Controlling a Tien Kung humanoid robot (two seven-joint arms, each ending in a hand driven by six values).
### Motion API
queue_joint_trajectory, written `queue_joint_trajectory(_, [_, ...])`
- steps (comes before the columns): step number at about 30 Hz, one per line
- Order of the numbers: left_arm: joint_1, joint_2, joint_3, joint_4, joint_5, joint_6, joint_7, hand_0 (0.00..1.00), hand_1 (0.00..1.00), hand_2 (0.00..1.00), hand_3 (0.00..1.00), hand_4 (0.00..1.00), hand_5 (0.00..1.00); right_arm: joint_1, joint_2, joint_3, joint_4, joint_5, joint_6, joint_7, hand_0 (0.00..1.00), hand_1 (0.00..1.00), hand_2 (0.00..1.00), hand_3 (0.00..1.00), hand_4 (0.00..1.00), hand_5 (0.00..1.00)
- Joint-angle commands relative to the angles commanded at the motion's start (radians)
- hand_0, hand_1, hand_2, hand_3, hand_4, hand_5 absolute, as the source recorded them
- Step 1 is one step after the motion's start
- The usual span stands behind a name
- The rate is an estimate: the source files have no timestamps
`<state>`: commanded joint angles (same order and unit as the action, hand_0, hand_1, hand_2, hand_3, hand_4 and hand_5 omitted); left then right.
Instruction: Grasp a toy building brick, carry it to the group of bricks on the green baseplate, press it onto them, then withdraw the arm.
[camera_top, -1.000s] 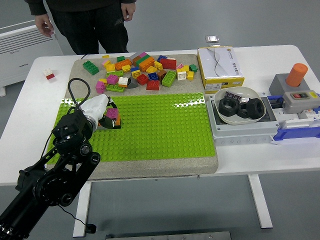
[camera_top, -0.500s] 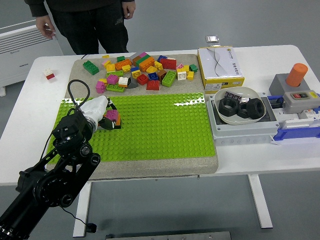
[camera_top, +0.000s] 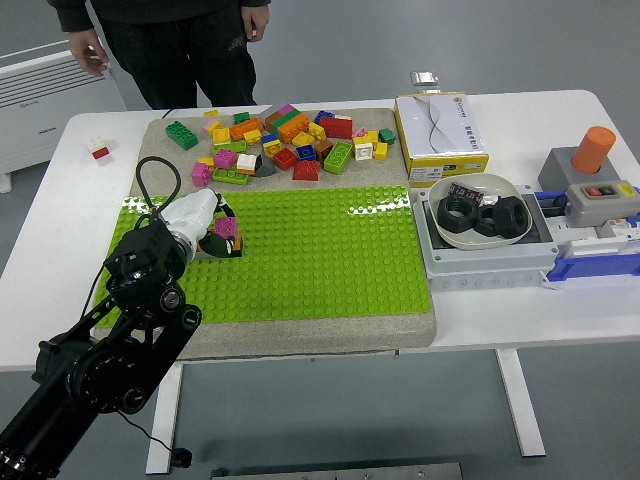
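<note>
The green baseplate (camera_top: 320, 255) lies on a grey mat in the middle of the table. Near its left edge stands a small group of bricks (camera_top: 228, 244), orange and dark, with a pink brick (camera_top: 226, 227) on top. My left hand (camera_top: 214, 228), white-backed with dark fingers, comes in from the lower left on a black arm. Its fingers curl around the pink brick, which it holds down on the group. Part of the group is hidden by the hand. Loose bricks (camera_top: 285, 140) in many colours lie in a pile beyond the baseplate.
A yellow box (camera_top: 440, 125) stands right of the pile. At the right, a grey tray (camera_top: 485, 262) holds a white bowl (camera_top: 480, 185) of black nuts. An orange cylinder (camera_top: 594, 148) stands at the far right. One small red-and-white brick (camera_top: 99, 148) lies far left. A person (camera_top: 170, 40) stands behind the table, hands hanging.
The hand and the pink brick dipped slightly and came back; they stay on the brick group. Nothing else has moved.
</note>
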<state>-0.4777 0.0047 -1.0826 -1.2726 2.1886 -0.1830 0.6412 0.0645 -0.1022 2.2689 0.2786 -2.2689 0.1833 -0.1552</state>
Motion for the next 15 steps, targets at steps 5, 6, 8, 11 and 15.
queue_joint_trajectory(5, [0.000,0.000,-0.002,-0.002,-0.002,-0.004,-0.004,0.884,0.893,0.809,0.549,0.475,0.123,-0.001,0.000,0.000,0.000,0.000,0.000,0.000,0.673,0.630,0.674,0.695,0.700,0.958])
queue_joint_trajectory(6, [0.000,0.000,-0.002,-0.002,-0.003,-0.004,-0.004,0.884,0.893,0.809,0.549,0.475,0.123,-0.001,-0.001,0.000,0.000,0.000,0.000,0.000,0.673,0.630,0.674,0.695,0.700,0.958])
queue_joint_trajectory(8, [0.000,0.000,-0.002,-0.002,-0.003,-0.005,-0.005,0.884,0.893,0.809,0.549,0.475,0.123,-0.001,-0.001,0.000,0.000,0.000,0.000,0.000,0.673,0.630,0.674,0.695,0.700,0.958])
queue_joint_trajectory(11, [0.000,0.000,-0.002,-0.002,-0.004,-0.007,-0.006,0.884,0.894,0.810,0.594,0.504,0.133,-0.001,-0.001,0.000,0.000,0.000,0.000,0.000,0.673,0.630,0.674,0.694,0.700,0.957])
queue_joint_trajectory(15, [0.001,0.000,0.000,-0.003,-0.005,-0.008,-0.006,0.884,0.894,0.810,0.594,0.504,0.133,-0.002,0.000,0.000,0.000,0.000,-0.001,0.000,0.673,0.630,0.674,0.694,0.700,0.957])
